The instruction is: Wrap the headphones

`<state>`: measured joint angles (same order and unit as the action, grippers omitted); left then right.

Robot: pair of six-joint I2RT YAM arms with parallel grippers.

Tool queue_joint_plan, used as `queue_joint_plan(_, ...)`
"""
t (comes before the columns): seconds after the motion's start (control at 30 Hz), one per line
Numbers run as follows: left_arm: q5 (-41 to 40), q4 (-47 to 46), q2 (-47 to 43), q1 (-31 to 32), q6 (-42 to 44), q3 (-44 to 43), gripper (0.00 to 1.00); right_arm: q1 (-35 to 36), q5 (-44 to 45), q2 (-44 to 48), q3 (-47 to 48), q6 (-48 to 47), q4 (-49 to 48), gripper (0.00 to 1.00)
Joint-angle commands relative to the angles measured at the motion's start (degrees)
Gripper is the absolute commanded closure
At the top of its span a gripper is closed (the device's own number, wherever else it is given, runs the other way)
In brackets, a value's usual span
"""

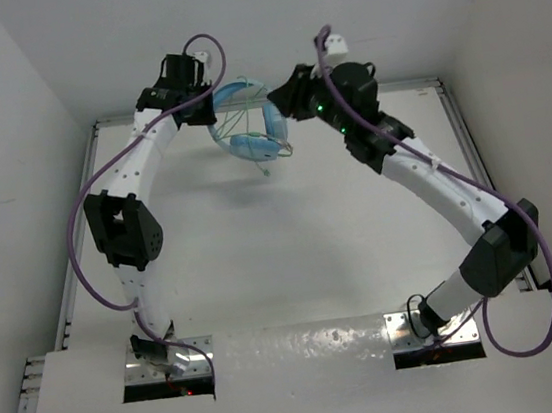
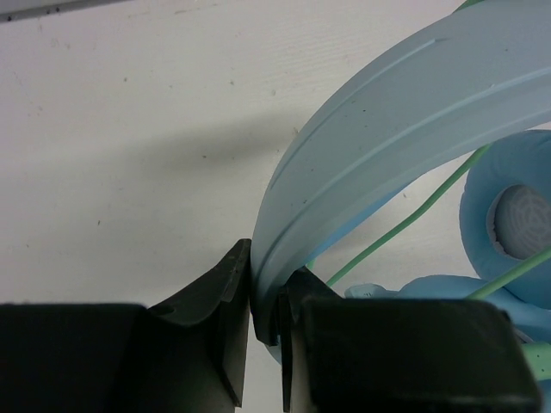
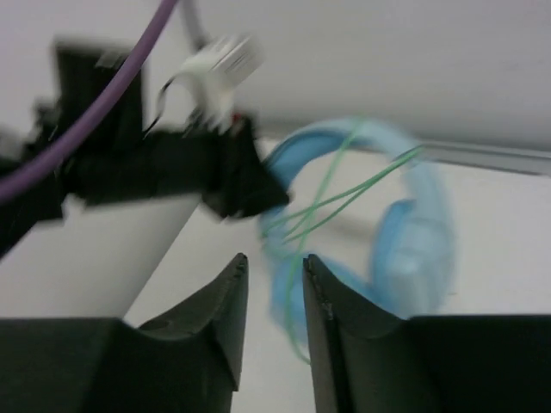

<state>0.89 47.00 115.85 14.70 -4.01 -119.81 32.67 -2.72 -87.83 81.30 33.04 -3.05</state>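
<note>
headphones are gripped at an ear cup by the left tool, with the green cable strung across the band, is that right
Wrong in one point: the left tool grips the headphones at the headband, not at an ear cup, as the left wrist view shows. The green cable is strung across the band.

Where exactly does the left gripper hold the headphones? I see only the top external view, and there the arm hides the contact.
Observer: The left gripper is shut on the light blue headband, pinching the flat band between both fingers.
Operator: And the other arm, does it grip anything?
Observer: The right gripper has its jaws slightly apart; the right wrist view is blurred, but nothing shows pinched between them.
</note>
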Motion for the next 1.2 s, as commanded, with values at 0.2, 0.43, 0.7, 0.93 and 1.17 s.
queue_joint_plan(0.2, 5.4, -5.0, -5.4, 2.3, 3.6, 1.7, 1.0, -5.2, 10.7, -4.7, 7.2, 3.7, 5.9, 0.64)
queue_joint_plan(0.43, 2.2, -4.6, -5.4, 3.4, 3.7, 1.0, 1.0, -4.4, 0.1, -12.3, 14.1, 10.8, 11.6, 0.69)
queue_joint_plan(0.7, 2.5, -4.5, -5.4, 3.9, 3.7, 1.8, 1.0, -2.2, 5.9, -13.7, 12.7, 11.4, 14.6, 0.67)
queue_joint_plan(0.93, 2.9, -4.9, -5.0, 3.9, 3.3, 1.4, 1.0, -2.1, 8.4, -9.5, 6.3, 4.9, 13.5, 0.66)
queue_joint_plan(1.17, 3.9, -5.3, -4.6, 4.0, 2.0, 1.8, 1.0, -1.5, 11.1, -9.1, 6.9, -5.7, 16.9, 0.67)
